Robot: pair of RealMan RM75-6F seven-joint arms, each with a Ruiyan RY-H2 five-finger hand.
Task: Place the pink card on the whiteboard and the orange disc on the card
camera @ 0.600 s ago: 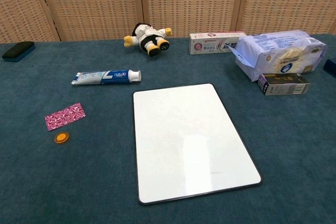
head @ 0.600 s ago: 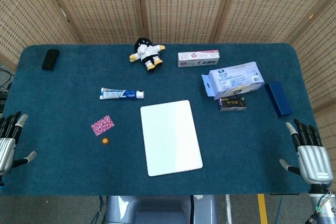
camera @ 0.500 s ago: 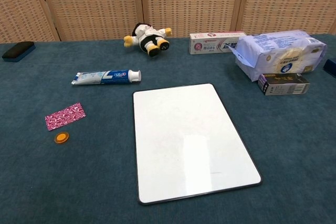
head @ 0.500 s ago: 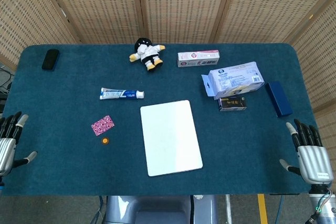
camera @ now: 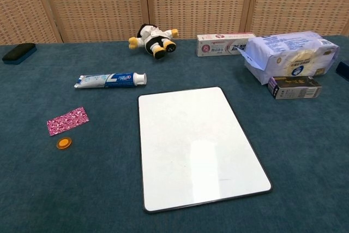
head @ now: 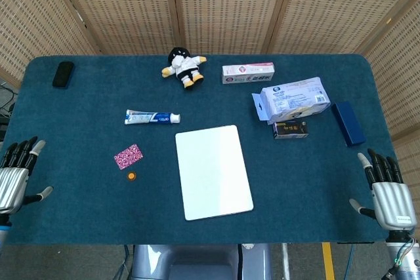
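tabletop (camera: pixel 305 151): covered in matt teal cloth, felt-like nap
whiteboard (camera: pixel 196 143): smooth, glossy white, showed a soft glare
pink card (camera: pixel 67 120): flat, patterned, looked like paper
orange disc (camera: pixel 64 143): shiny, looked plastic
doll (camera: pixel 152 39): soft plush
screen (head: pixel 223 4): woven, perforated cane

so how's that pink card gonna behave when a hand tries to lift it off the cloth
The pink card lies fully flat on the table cloth, so it probably looks thin and light, and hard to get fingers under. It may flex when pinched. Sliding it could drag on the fuzzy surface, and the orange disc sits close beside it, so a push might nudge that.
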